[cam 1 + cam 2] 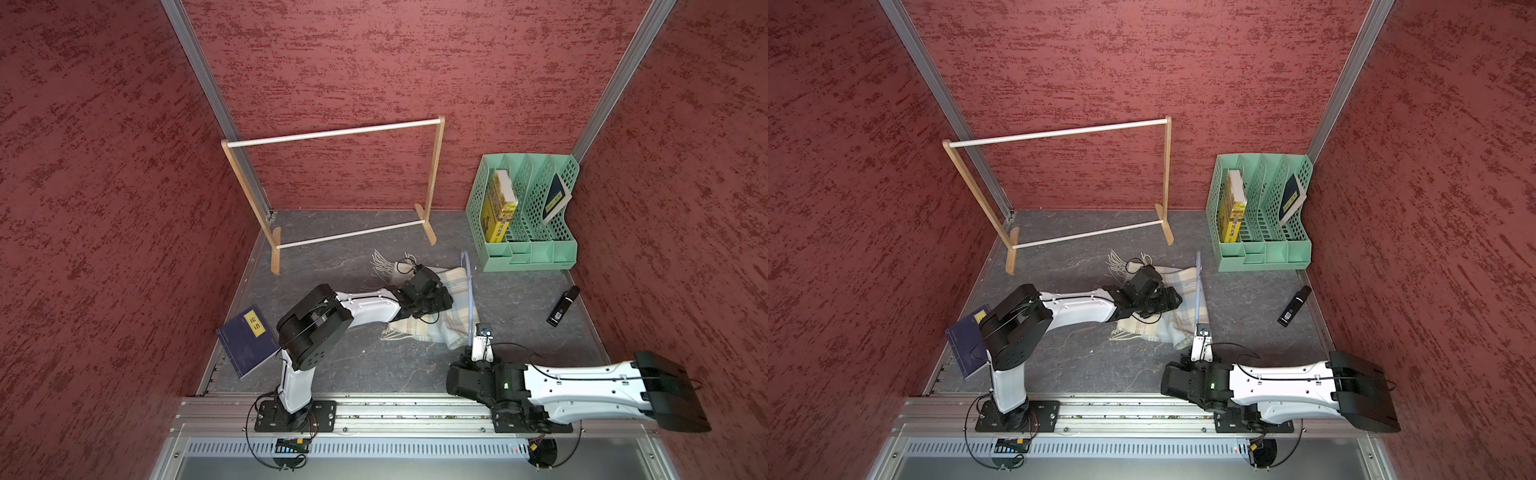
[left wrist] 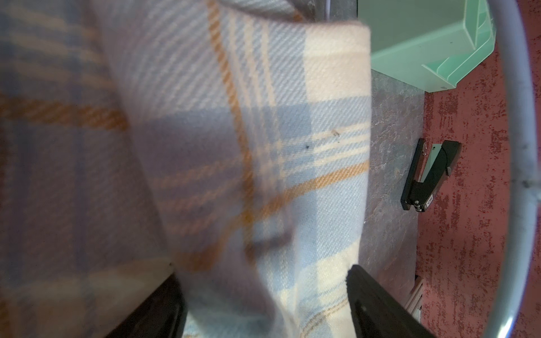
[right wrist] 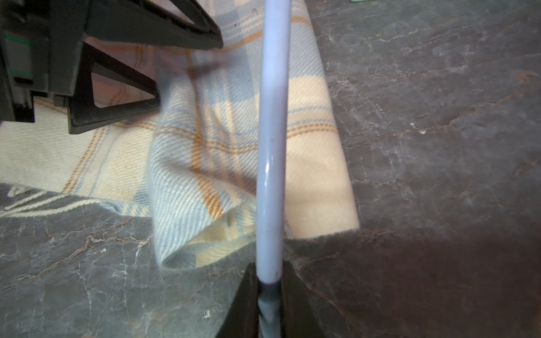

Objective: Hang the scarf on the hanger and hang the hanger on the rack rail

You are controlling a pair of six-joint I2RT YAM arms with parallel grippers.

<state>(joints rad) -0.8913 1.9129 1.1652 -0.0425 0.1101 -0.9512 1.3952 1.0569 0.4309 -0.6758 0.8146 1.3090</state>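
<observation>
we see left tool [image 2: 263,275] spread around a fold of the cream-and-blue plaid scarf [image 1: 440,328], which lies near the mint-green plastic file rack [image 1: 523,253]. right tool [image 3: 270,272] pinches the thin pale-blue curved hanger [image 3: 273,117], its far tip just beside that rack.

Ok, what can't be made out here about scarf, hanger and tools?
- The hanger: its hook is too thin to find in both top views; the right tool covers its held end in the right wrist view.
- The left tool: its own wrist hides the fingertips in both top views; contact with the scarf is unclear.
- The scarf's middle: the left arm covers it there.
</observation>
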